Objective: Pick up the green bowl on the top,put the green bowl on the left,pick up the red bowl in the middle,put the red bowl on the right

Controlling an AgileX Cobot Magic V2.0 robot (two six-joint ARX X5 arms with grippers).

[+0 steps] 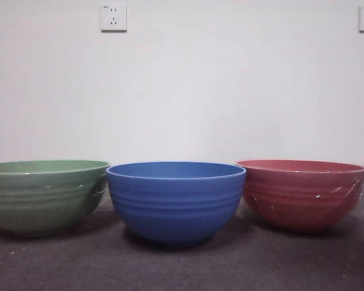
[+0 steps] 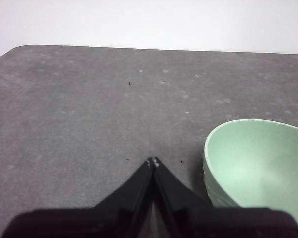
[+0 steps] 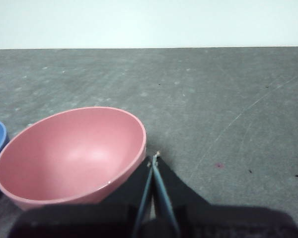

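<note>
From the front, a glossy sage-green ribbed round bowl (image 1: 45,195), a blue ribbed bowl (image 1: 176,200) and a glossy pinkish-red ribbed round bowl (image 1: 301,193) stand apart in a row on the grey surface (image 1: 182,267). The left wrist view shows the left hand (image 2: 153,161) pressed together, empty, beside the green bowl (image 2: 258,166). The right wrist view shows the right hand (image 3: 154,157) likewise together by the red bowl (image 3: 72,153), which looks rigid and slippery, best pinched at its rim.

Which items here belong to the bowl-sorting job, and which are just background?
Job items:
- green bowl, at the left
- red bowl, at the right

Just there:
- blue bowl, in the middle
- wall sockets
- grey table
</note>
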